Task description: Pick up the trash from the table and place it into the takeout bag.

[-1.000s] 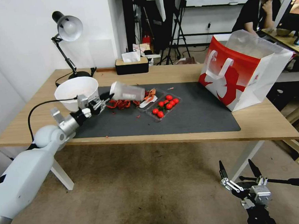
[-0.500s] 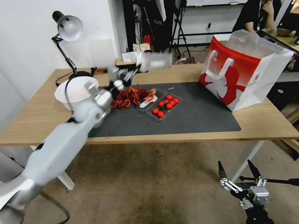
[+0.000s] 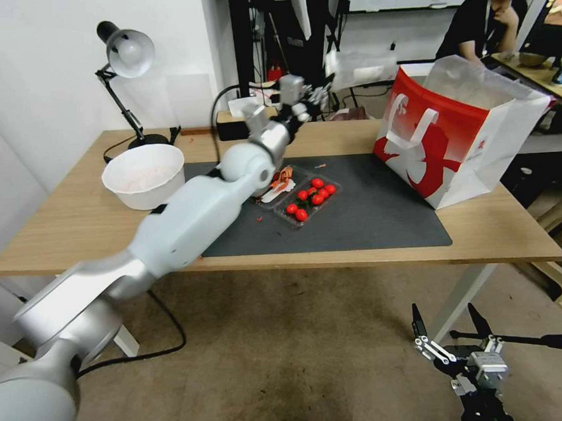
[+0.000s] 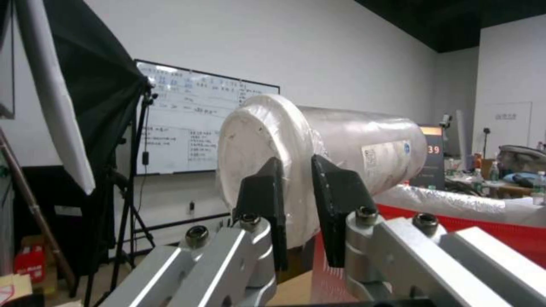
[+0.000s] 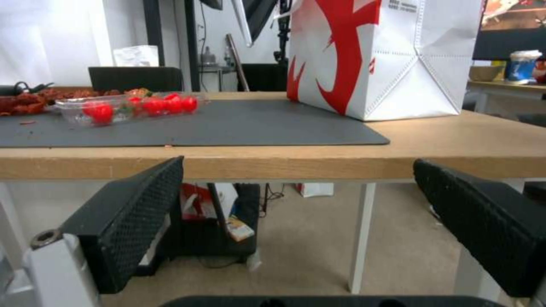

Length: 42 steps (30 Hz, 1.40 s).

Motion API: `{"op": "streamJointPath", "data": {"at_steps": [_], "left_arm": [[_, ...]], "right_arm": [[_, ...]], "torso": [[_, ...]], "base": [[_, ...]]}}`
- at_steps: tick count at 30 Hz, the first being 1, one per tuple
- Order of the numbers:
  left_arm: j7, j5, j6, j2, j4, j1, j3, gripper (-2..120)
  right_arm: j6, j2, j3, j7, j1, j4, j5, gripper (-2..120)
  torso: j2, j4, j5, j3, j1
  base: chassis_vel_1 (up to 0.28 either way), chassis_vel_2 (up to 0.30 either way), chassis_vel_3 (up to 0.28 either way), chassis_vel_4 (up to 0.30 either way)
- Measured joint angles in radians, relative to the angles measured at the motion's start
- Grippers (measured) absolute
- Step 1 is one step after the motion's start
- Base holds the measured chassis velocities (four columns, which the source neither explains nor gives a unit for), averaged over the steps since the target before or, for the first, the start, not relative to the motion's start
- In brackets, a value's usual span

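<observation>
The left tool (image 4: 296, 200) pinches the rim of the clear lidded plastic cup (image 4: 347, 147), holding it on its side in the air just beside the open top of the red-and-white takeout bag (image 3: 461, 139); the cup bears a small white sticker whose print is too small to read. The bag stands on the worktop (image 3: 485, 233), and the right tool (image 3: 451, 340) hangs spread wide and empty below the worktop's front edge, near the bag's end.

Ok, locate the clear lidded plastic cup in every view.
Head view: clear lidded plastic cup held sideways by the left gripper, above the table beside the takeout bag.
Left wrist view: centre, lid end pinched.
Right wrist view: not in it.
Shared landmark: the takeout bag.
</observation>
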<state>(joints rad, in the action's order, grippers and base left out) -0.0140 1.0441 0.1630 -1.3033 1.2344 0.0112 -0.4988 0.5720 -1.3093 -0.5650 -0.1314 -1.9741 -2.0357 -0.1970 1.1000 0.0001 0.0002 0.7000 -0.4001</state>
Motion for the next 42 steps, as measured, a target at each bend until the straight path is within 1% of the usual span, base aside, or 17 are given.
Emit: {"op": "streamJointPath", "data": {"at_steps": [1, 3, 8, 22, 23, 27, 28, 29, 30, 32, 34, 37, 38, 39, 40, 41, 42], "left_arm": [[0.0, 0.0, 0.0, 0.0, 0.0, 0.0, 0.0, 11], [-0.01, 0.0, 0.005, -0.025, -0.023, -0.024, -0.025, 11], [-0.029, -0.002, 0.009, -0.061, -0.042, -0.056, -0.061, 11], [-0.034, -0.002, 0.009, -0.084, -0.048, -0.076, -0.077, 11], [-0.037, -0.002, 0.01, -0.095, -0.055, -0.083, -0.08, 11], [-0.037, -0.002, 0.01, -0.109, -0.062, -0.093, -0.082, 11], [-0.035, -0.002, 0.012, -0.119, -0.07, -0.104, -0.095, 11], [-0.03, -0.004, 0.013, -0.13, -0.074, -0.114, -0.105, 11], [-0.02, -0.007, 0.017, -0.153, -0.083, -0.13, -0.118, 11], [-0.018, -0.007, 0.018, -0.161, -0.086, -0.134, -0.121, 11], [-0.013, -0.01, 0.021, -0.18, -0.096, -0.145, -0.13, 11], [-0.007, -0.021, 0.023, -0.209, -0.112, -0.155, -0.143, 11], [-0.004, -0.03, 0.027, -0.223, -0.129, -0.162, -0.149, 11], [-0.002, -0.04, 0.032, -0.239, -0.147, -0.17, -0.155, 11], [-0.002, -0.04, 0.032, -0.239, -0.147, -0.17, -0.155, 11], [0.002, -0.054, 0.038, -0.262, -0.17, -0.179, -0.163, 11], [0.009, -0.077, 0.047, -0.291, -0.206, -0.192, -0.172, 11]], "right_arm": [[0.0, 0.0, 0.0, 0.0, 0.0, 0.0, 0.0, 100], [0.0, -0.003, 0.0, 0.0, 0.0, 0.002, 0.0, 100], [0.001, -0.004, 0.0, -0.001, 0.004, 0.007, 0.0, 100], [0.001, -0.004, 0.0, -0.001, 0.006, 0.007, 0.0, 100], [0.001, -0.004, 0.0, -0.001, 0.006, 0.008, -0.001, 100], [0.002, -0.003, -0.001, -0.002, 0.006, 0.009, -0.002, 100], [0.002, -0.003, -0.002, -0.002, 0.006, 0.009, -0.002, 100], [0.002, -0.002, -0.003, -0.002, 0.006, 0.009, -0.003, 100], [0.003, -0.002, -0.003, -0.002, 0.006, 0.009, -0.003, 100], [0.003, -0.002, -0.003, -0.002, 0.006, 0.009, -0.004, 100], [0.004, -0.002, -0.004, -0.002, 0.005, 0.009, -0.004, 100], [0.005, -0.002, -0.004, -0.002, 0.004, 0.009, -0.004, 100], [0.006, -0.002, -0.005, -0.003, 0.004, 0.009, -0.005, 100], [0.007, -0.003, -0.007, -0.003, 0.003, 0.009, -0.006, 100], [0.007, -0.003, -0.007, -0.003, 0.003, 0.009, -0.006, 100], [0.009, -0.003, -0.008, -0.003, 0.003, 0.009, -0.008, 100], [0.012, -0.004, -0.01, -0.003, 0.001, 0.01, -0.009, 100]], "torso": [[0.0, 0.0, 0.0, 0.0, 0.0], [0.0, -0.0001, 0.0, 0.0, 0.0], [0.0, -0.0001, -0.0001, 0.0, 0.0], [0.0, -0.0002, -0.0001, 0.0, 0.0], [0.0, 0.0002, -0.0002, 0.0, 0.0], [0.0, -0.0003, -0.0001, 0.0, 0.0], [0.0, 0.0006, -0.0003, 0.0, 0.0], [0.0, 0.0007, -0.0003, 0.0, 0.0], [0.0, 0.0002, -0.0001, 0.0, 0.0], [0.0, 0.0001, 0.0, 0.0, 0.0], [0.0, -0.0006, 0.0, 0.0, 0.0], [0.0, -0.0009, 0.0002, 0.0, 0.0], [0.0, -0.0002, 0.0002, 0.0, 0.0], [0.0, 0.0, 0.0002, 0.0, 0.0], [0.0, 0.0, 0.0002, 0.0, 0.0], [0.0, 0.0002, 0.0001, 0.0, 0.0], [0.0, -0.0003, 0.0, 0.0, 0.0]], "base": [[0.0, 0.0, 0.0, 0.0], [0.0, 0.0, 0.0, 0.0], [0.0, 0.0, 0.0, 0.0], [0.0, 0.0, 0.0, 0.0], [0.0, 0.0, 0.0, 0.0], [0.0, 0.0, 0.0, 0.0], [0.0, 0.0, 0.0, 0.0], [0.0, 0.0, 0.0, 0.0], [0.0, 0.0, 0.0, 0.0], [0.0, 0.0, 0.0, 0.0], [0.0, 0.0, 0.0, 0.0], [0.0, 0.0, 0.0, 0.0], [0.0, 0.0, 0.0, 0.0], [0.0, 0.0, 0.0, 0.0], [0.0, 0.0, 0.0, 0.0], [0.0, 0.0, 0.0, 0.0], [0.0, 0.0, 0.0, 0.0]]}}
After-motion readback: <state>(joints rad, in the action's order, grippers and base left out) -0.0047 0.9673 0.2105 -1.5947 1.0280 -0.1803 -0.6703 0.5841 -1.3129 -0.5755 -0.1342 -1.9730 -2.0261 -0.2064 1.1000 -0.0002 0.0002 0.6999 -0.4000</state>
